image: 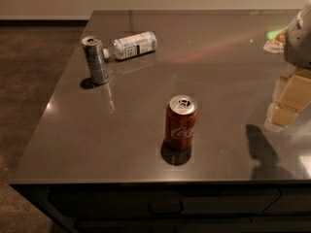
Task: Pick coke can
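Observation:
The coke can (181, 123) is red with white script and a silver top with a pull tab. It stands upright on the dark grey table (146, 144), near the front edge at the middle. My gripper (289, 102) enters from the right edge of the view and hangs above the table, well to the right of the can and apart from it. It casts a shadow on the table in front of it. It holds nothing that I can see.
A slim silver-grey can (95, 60) stands upright at the table's back left. A clear white-labelled bottle (132, 45) lies on its side just behind it. The table's left edge drops to a dark floor (29, 81); below the front edge are dark drawers.

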`<move>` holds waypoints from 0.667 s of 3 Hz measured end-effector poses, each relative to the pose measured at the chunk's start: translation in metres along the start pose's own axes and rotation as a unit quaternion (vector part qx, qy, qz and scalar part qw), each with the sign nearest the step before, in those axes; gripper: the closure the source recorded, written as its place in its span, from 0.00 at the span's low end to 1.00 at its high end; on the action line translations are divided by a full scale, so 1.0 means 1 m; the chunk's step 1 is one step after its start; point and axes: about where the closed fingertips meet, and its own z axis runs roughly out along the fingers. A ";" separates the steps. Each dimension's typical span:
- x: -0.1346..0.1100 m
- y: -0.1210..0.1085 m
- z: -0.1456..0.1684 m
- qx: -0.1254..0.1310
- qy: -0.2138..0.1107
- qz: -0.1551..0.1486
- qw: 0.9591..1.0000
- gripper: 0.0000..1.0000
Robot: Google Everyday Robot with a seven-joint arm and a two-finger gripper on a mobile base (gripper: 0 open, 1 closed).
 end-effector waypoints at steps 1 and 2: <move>0.000 0.000 0.000 0.000 0.000 0.000 1.000 0.00; -0.005 0.000 0.001 0.003 -0.012 0.001 1.000 0.00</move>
